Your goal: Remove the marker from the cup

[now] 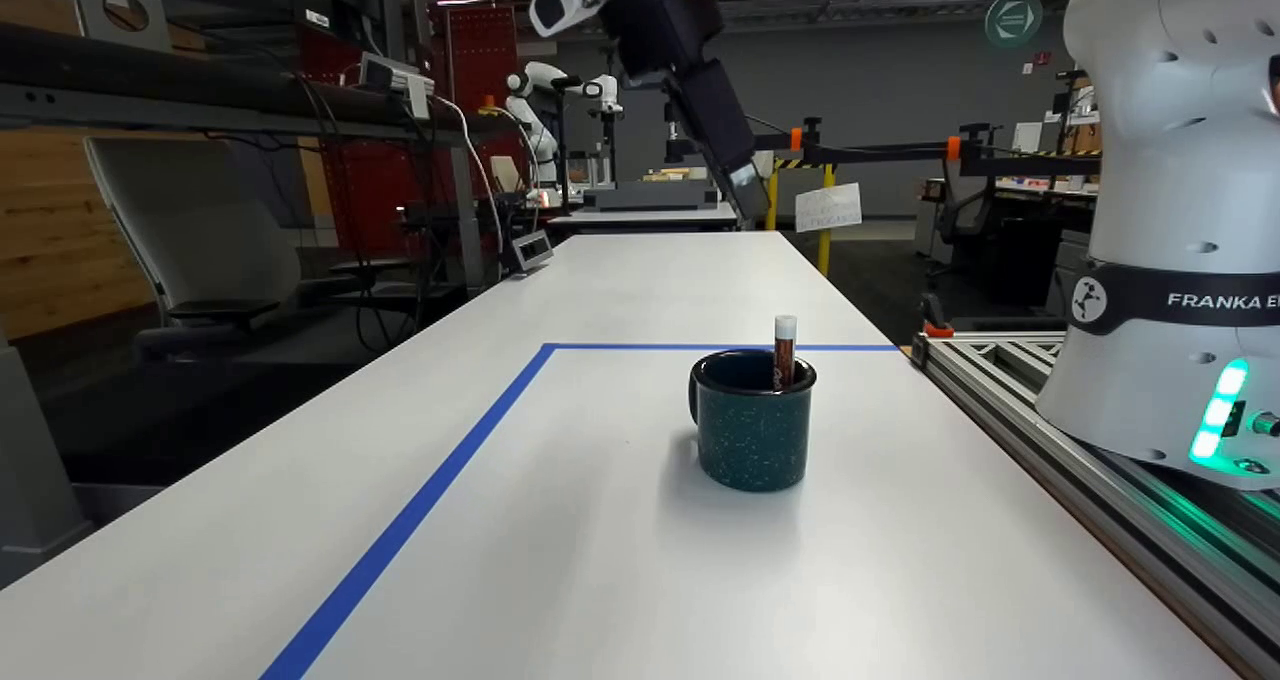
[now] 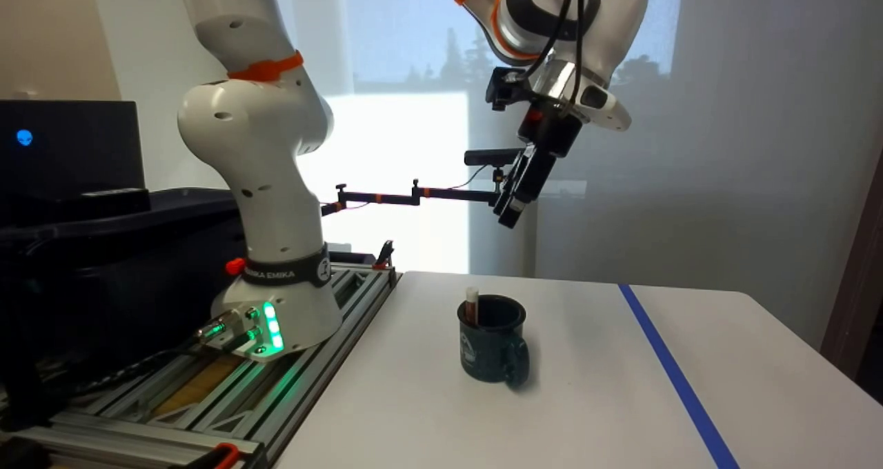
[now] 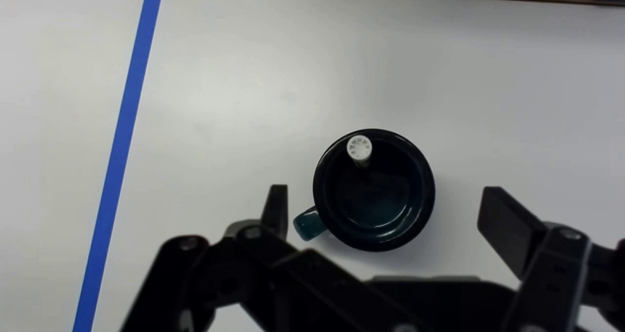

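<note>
The dark teal cup (image 1: 755,438) stands upright on the white table; it also shows in an exterior view (image 2: 491,358) and in the wrist view (image 3: 427,190). The marker (image 1: 785,355), reddish-brown with a white top end, stands leaning inside the cup against its rim; it also shows in an exterior view (image 2: 472,307) and in the wrist view (image 3: 359,148). Its lower part is hidden in the cup. My gripper (image 3: 385,193) is open and empty, its fingers wide apart. In both exterior views the gripper (image 1: 748,195) (image 2: 510,215) is well above the table, apart from cup and marker.
Blue tape (image 1: 450,470) lines the table (image 1: 600,560). The robot base (image 2: 290,317) stands on a metal rail frame (image 2: 345,358) along one table edge. The cup handle (image 3: 310,223) points toward the left finger in the wrist view. A camera arm (image 2: 414,193) stretches behind.
</note>
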